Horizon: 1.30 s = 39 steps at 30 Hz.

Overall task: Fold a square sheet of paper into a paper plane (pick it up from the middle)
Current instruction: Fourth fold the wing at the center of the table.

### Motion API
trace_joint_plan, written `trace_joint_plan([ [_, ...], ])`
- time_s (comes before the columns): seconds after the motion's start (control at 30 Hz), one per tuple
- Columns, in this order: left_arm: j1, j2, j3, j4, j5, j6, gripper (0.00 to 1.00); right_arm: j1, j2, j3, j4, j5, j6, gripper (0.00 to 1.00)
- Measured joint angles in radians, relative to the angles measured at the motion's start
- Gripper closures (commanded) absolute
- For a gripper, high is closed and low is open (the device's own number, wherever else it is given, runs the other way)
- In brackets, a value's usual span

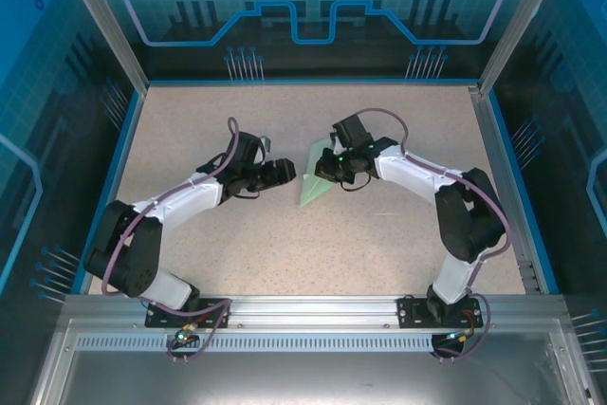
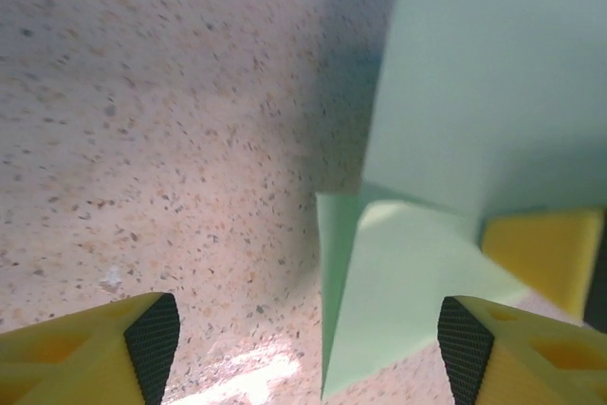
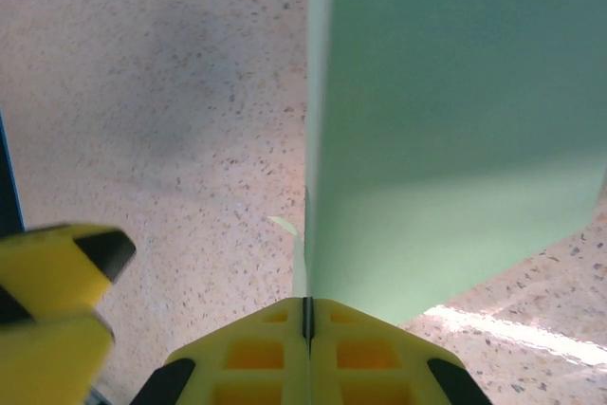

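The pale mint-green sheet of paper is folded into a pointed, plane-like shape and is held in the air above the table's middle, between the two arms. My right gripper is shut on its lower crease, and the folded layers rise up in front of the jaws. In the top view the right gripper is at the paper's right side. My left gripper is open, its pads wide apart, with the paper's folded flaps ahead between them, untouched. From above, the left gripper sits just left of the paper.
The speckled beige table is bordered by a blue rim and aluminium posts. One right finger shows yellow behind the paper in the left wrist view. A left finger appears at the left edge of the right wrist view.
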Motion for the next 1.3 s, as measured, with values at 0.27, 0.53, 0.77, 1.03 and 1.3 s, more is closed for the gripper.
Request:
trace_joint_plan([
  [0.27, -0.107, 0.013, -0.082, 0.195, 0.008, 0.181, 0.26, 0.000, 0.062, 0.001, -0.019, 0.032, 0.130, 0.97],
  [0.53, -0.164, 0.073, -0.169, 0.400, -0.007, 0.330, 0.32, -0.002, 0.101, 0.003, -0.061, 0.044, 0.248, 0.98],
  [0.77, -0.182, 0.156, -0.279, 0.633, -0.015, 0.426, 0.39, -0.009, 0.129, 0.009, -0.065, 0.017, 0.322, 0.98],
  [1.03, -0.217, 0.194, -0.289, 0.752, -0.029, 0.536, 0.45, -0.017, 0.129, 0.046, -0.088, -0.009, 0.352, 0.98],
  [1.3, -0.217, 0.261, -0.289, 0.828, -0.071, 0.618, 0.57, -0.018, 0.129, 0.069, -0.114, -0.039, 0.365, 0.99],
])
